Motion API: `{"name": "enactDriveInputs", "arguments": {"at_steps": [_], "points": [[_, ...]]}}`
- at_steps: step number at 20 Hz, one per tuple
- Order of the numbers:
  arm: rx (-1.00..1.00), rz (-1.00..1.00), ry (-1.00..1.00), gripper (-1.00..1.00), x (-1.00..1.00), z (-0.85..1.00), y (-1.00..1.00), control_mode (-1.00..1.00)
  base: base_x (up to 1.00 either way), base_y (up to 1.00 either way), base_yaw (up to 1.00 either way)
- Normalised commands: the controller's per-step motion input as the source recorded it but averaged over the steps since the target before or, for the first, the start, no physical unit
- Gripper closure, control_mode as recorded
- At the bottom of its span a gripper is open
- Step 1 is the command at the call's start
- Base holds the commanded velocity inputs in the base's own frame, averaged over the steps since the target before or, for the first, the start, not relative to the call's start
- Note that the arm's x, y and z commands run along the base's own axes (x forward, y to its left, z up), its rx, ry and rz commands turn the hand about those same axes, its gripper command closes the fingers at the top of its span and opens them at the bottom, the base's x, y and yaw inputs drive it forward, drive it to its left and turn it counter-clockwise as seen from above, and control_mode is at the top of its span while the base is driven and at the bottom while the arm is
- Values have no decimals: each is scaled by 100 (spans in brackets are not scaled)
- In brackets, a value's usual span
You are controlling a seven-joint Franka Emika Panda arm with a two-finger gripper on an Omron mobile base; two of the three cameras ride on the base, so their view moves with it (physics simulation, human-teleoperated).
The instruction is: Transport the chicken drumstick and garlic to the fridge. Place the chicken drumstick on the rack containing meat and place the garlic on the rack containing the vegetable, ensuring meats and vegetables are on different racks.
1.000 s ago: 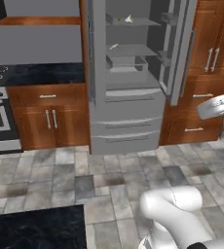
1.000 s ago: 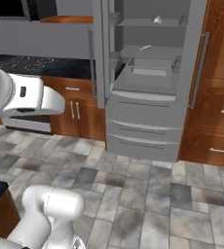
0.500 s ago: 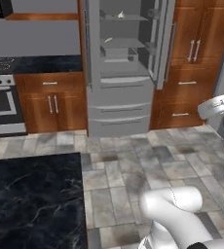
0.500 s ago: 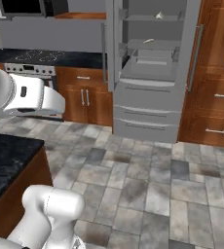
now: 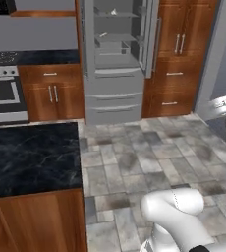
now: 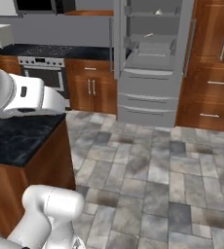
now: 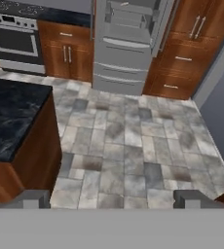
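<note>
The grey steel fridge [image 5: 114, 96] stands open across the tiled floor, also seen in the right base view [image 6: 144, 99] and at the top of the hand view [image 7: 122, 62]. On its uppermost shelf [image 5: 105, 15] lies a small off-white pointed item [image 5: 114, 11], seen again from the right [image 6: 158, 11]; it is too small to name surely. A thin pale item [image 5: 102, 35] rests on the second shelf [image 6: 158, 38]. The chicken drumstick and the green vegetable are out of view. My gripper [image 7: 114, 199] is open, its fingertips [image 7: 34, 199] wide apart with nothing between, high over the floor.
A black marble island counter [image 5: 31, 157] with wood sides is close on the left [image 6: 11, 138] [image 7: 9, 114]. A stove [image 5: 4, 96] and wood cabinets [image 5: 176, 64] flank the fridge. Grey tiled floor [image 7: 128, 155] lies between me and the fridge.
The whole picture has shifted: the base has backed away from the fridge, which now looks smaller and farther. The black island counter now fills more of the view on the left.
</note>
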Motion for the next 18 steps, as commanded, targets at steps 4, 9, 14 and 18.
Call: {"name": "enactDriveInputs", "arguments": {"at_steps": [4, 9, 14, 18], "points": [[0, 0, 0, -100, 0, 0, 0, 100, -100, 41, 0], [0, 0, 0, -100, 0, 0, 0, 100, -32, 100, -1], [0, 0, 0, -100, 0, 0, 0, 100, 30, 100, 0], [0, 0, 0, -100, 0, 0, 0, 100, 25, 100, 0]]}}
